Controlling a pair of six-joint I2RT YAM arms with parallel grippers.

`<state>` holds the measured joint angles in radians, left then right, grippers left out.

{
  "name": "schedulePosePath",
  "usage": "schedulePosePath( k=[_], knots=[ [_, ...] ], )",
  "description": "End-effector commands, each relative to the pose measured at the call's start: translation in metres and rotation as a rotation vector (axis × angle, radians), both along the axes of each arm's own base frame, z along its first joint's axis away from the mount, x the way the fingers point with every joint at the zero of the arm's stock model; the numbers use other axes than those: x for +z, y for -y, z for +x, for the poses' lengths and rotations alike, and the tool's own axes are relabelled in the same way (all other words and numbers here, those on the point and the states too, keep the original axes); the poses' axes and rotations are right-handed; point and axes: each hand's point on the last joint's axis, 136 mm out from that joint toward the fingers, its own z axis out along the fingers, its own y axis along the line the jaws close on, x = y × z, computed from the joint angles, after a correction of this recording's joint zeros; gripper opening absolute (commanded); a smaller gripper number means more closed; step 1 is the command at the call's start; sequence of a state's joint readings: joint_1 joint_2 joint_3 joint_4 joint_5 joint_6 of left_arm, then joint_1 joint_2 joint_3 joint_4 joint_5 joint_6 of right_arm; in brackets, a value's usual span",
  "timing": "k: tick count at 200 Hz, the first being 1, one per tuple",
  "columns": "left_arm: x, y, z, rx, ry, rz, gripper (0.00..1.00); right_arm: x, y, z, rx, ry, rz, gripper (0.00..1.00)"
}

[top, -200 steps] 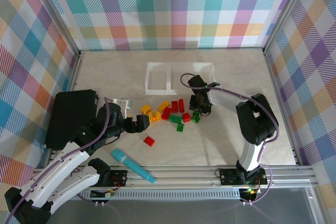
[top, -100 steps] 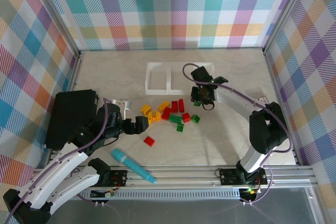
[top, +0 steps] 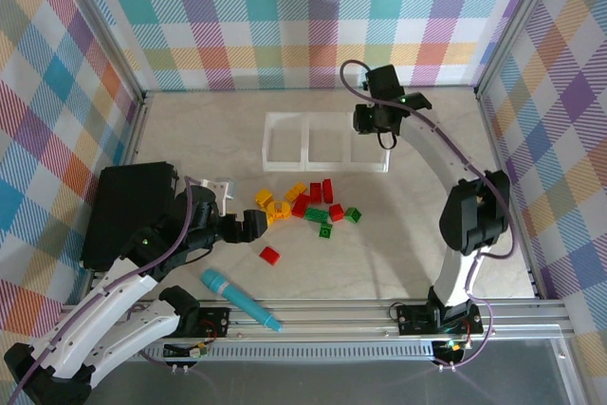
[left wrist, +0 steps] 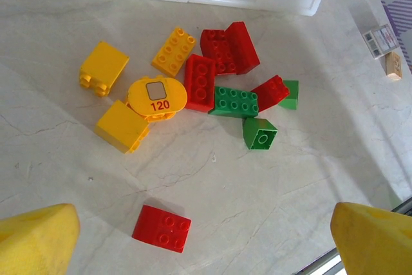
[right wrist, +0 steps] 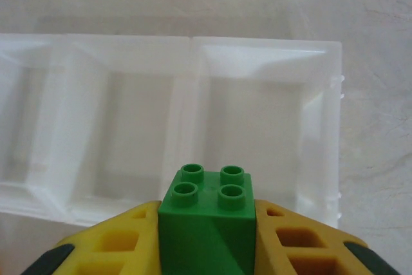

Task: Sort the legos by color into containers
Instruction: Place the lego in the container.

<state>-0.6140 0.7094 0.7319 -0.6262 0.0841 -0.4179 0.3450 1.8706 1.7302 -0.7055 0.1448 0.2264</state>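
Observation:
My right gripper hovers over the right end of the white three-compartment tray, shut on a green brick. In the right wrist view the brick stands studs-up between the yellow fingers, with the tray's compartments below it. Yellow, red and green bricks lie in a cluster in front of the tray. A lone red brick lies nearer, well below the spread fingers of my left gripper, which is open and holds nothing.
A big black box lies at the left, beside the left arm. A teal marker pen rests near the front rail. Two small tags lie to the right of the pile. Plaid walls enclose the table.
The right gripper has lifted a green brick off the pile's right side and carried it back, to above the tray. The left arm has barely moved.

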Motion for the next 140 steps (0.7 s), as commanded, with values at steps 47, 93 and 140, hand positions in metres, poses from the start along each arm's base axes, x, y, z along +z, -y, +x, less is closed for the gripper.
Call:
schedulePosePath(
  k=[47,93,140],
  knots=[
    [0.013,0.000,-0.002,-0.016,0.029,0.006,1.00,-0.031,0.001,0.033,0.083,-0.051,0.024,0.29],
    [0.009,0.001,-0.004,-0.023,0.002,0.023,0.99,-0.063,-0.015,0.043,0.136,-0.100,0.062,0.29],
    [0.007,0.002,-0.005,-0.029,-0.001,0.023,1.00,-0.081,-0.011,0.051,0.138,-0.123,0.046,0.30]
  ],
)
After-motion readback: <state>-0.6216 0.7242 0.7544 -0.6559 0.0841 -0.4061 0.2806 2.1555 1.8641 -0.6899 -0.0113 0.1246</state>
